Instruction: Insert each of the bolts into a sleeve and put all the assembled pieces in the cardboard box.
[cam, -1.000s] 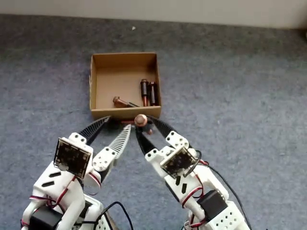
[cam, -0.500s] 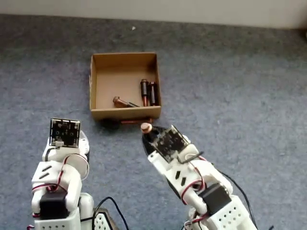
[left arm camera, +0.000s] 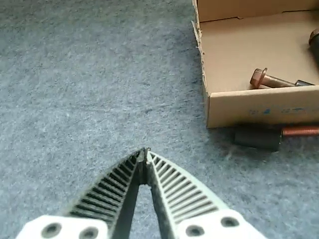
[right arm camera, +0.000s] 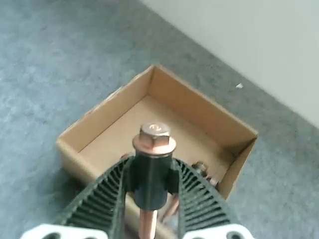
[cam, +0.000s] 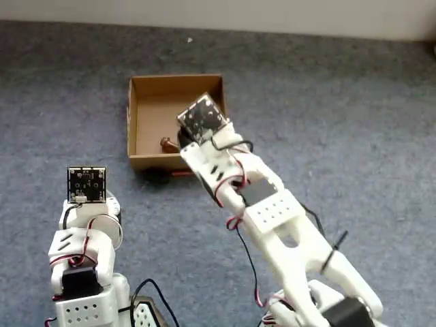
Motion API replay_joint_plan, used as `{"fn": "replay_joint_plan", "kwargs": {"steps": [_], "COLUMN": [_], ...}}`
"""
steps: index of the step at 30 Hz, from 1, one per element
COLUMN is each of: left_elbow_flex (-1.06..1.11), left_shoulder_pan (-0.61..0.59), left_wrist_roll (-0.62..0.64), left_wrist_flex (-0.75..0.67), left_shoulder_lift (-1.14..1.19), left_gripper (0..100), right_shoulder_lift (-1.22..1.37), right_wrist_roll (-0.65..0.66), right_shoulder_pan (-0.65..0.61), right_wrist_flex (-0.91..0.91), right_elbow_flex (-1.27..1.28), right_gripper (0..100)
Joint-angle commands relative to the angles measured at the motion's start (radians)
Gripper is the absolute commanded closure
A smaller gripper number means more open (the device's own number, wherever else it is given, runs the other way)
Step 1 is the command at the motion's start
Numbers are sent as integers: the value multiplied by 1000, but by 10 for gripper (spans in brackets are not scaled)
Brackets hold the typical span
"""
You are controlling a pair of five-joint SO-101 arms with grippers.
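Note:
My right gripper (right arm camera: 151, 167) is shut on a black sleeve with a copper bolt through it (right arm camera: 154, 141), held upright above the open cardboard box (right arm camera: 199, 108). In the high view the right arm's wrist (cam: 203, 119) hangs over the near right part of the box (cam: 132, 122). A loose bolt (cam: 167, 144) lies on the box floor. On the carpet against the box's near wall lies another black sleeve (left arm camera: 258, 138) with a copper bolt shank (left arm camera: 300, 131) sticking out. My left gripper (left arm camera: 145, 158) is shut and empty, low over the carpet, well short of that piece.
Grey carpet surrounds the box on all sides. The left arm (cam: 86, 185) stands folded back at the near left. A pale wall strip (cam: 272, 13) runs along the far edge.
The right arm has carried its sleeve and bolt from in front of the box to above it. The left arm has drawn back from the box and its gripper has shut.

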Motion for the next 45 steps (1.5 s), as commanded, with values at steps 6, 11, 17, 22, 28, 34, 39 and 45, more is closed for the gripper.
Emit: {"fn": "replay_joint_plan", "kwargs": {"steps": [6, 11, 17, 22, 28, 34, 39, 45], "left_elbow_flex": [-5, -5, -8, -12, -31, -42, -50, -50], "left_shoulder_pan": [-13, -13, -15, -38, -110, -193, -232, -231], "left_wrist_roll": [-8, -8, -8, -8, -6, 55, 80, 80], "left_wrist_flex": [-23, -23, -23, -25, -25, -29, -37, -37], "left_shoulder_lift": [-7, -7, -7, -7, -7, -7, -7, -7], "left_gripper": [995, 995, 995, 995, 995, 995, 994, 994], "right_shoulder_lift": [360, 499, 515, 512, 512, 513, 521, 524], "right_wrist_roll": [-6, -6, -11, -11, -6, -5, -5, 54], "right_shoulder_pan": [59, 64, 62, 62, 53, -41, -147, -263], "right_wrist_flex": [-351, -331, -68, 211, 565, 780, 822, 814], "right_elbow_flex": [-153, -216, -344, -513, -722, -806, -800, -750], "right_gripper": [992, 990, 892, 885, 885, 885, 885, 882]}}
